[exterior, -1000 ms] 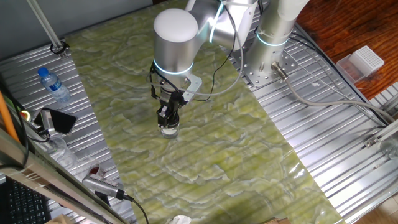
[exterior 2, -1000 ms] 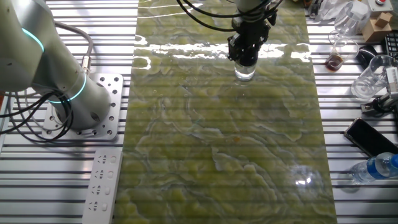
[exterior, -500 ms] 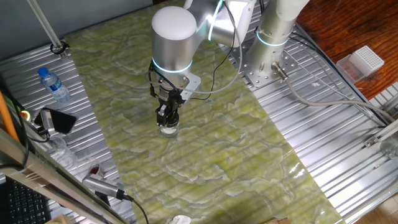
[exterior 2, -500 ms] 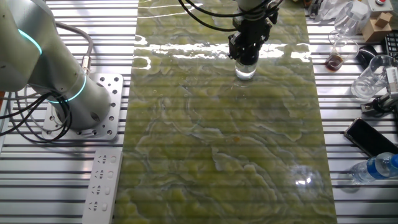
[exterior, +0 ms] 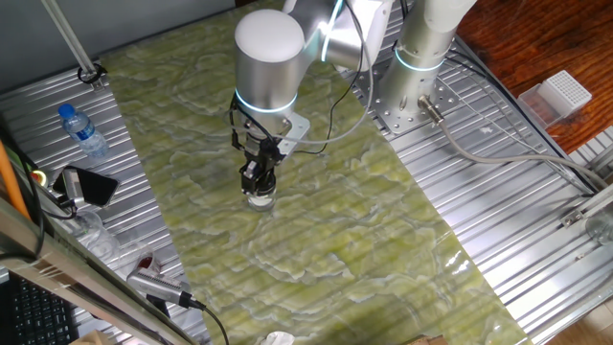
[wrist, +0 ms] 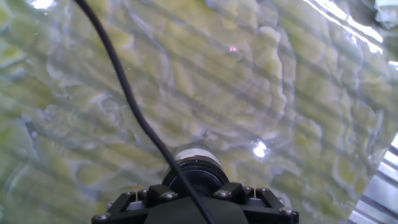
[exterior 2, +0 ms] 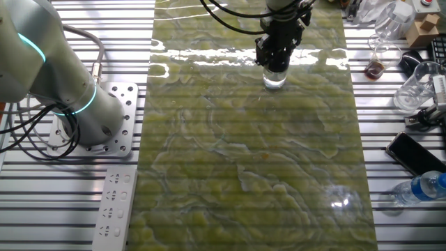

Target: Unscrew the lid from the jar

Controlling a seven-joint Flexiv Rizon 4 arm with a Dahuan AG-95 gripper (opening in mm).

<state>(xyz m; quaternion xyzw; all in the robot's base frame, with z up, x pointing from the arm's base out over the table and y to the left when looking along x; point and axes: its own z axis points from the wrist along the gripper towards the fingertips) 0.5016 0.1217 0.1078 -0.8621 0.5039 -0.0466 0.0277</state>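
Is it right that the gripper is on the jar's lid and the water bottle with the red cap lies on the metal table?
Not quite. The water bottle has a blue cap, as one fixed view shows. The gripper is indeed on the lid of the jar.

Arm reaching steeply down, gripper (exterior: 258, 184) vertical, fingers apart

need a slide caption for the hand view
Hand view: gripper poised directly over the black lid of the small jar on a green marbled mat, cable crossing the frame.

Clear jar (exterior 2: 274, 81) stands upright, black lid (wrist: 194, 176) on top.
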